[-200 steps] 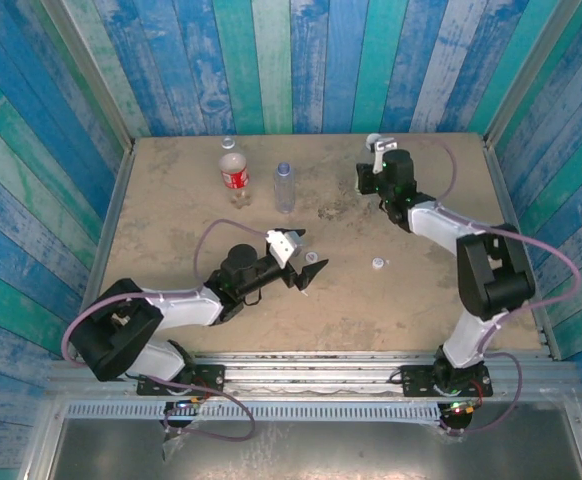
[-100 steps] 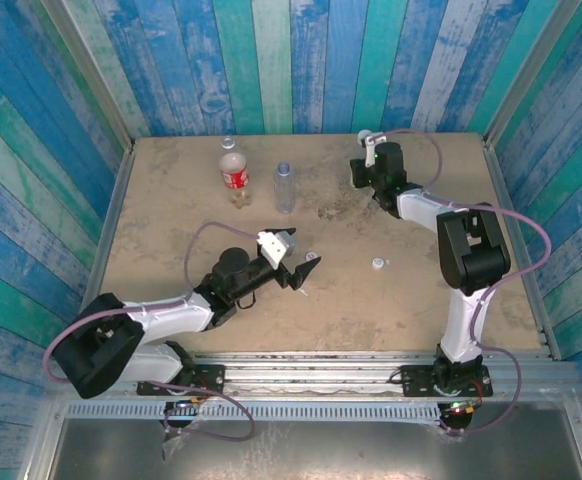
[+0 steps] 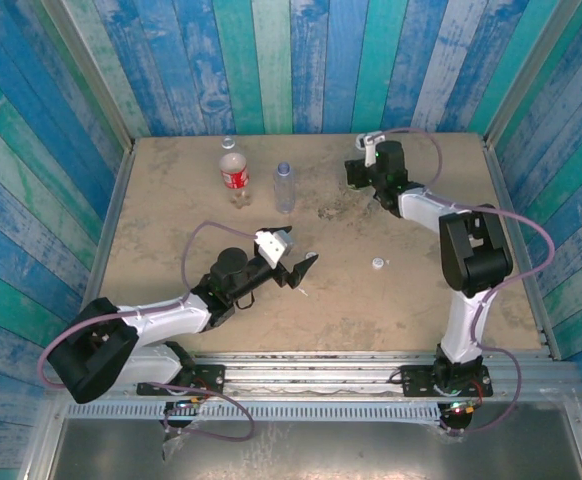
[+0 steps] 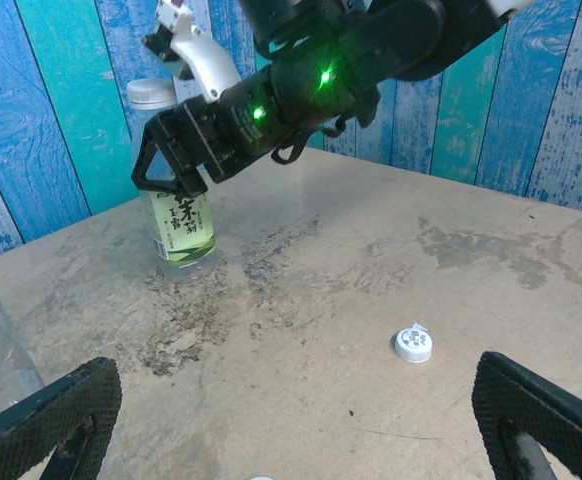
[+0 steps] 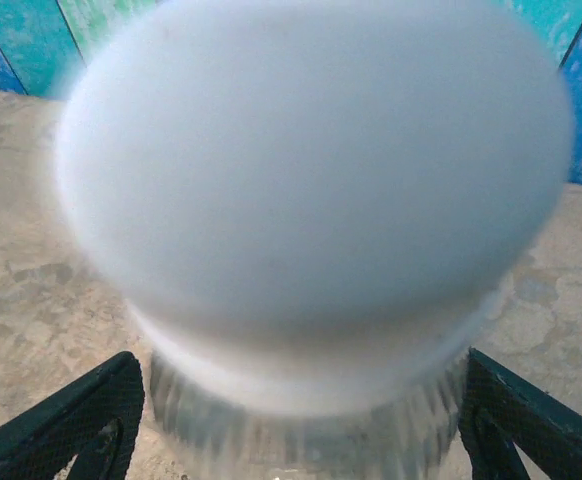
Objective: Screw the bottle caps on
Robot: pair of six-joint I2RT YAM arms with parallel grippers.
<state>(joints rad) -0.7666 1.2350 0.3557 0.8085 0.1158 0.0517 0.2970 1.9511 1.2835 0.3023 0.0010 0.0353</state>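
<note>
Clear plastic bottle with green-yellow label, upright, long axis vertical, smooth round white cap on its neck, at the far edge of the gritty tan table; right gripper straddles it, fingers spread clear, holding nothing. Left gripper fingers far apart, empty, small loose white cap ahead. Top view adds red-labelled bottle and slim unlabelled bottle, upright.

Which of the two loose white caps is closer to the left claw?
The small white round plastic cap right at the left claw's tips; the other loose cap lies well off to its right.
</note>
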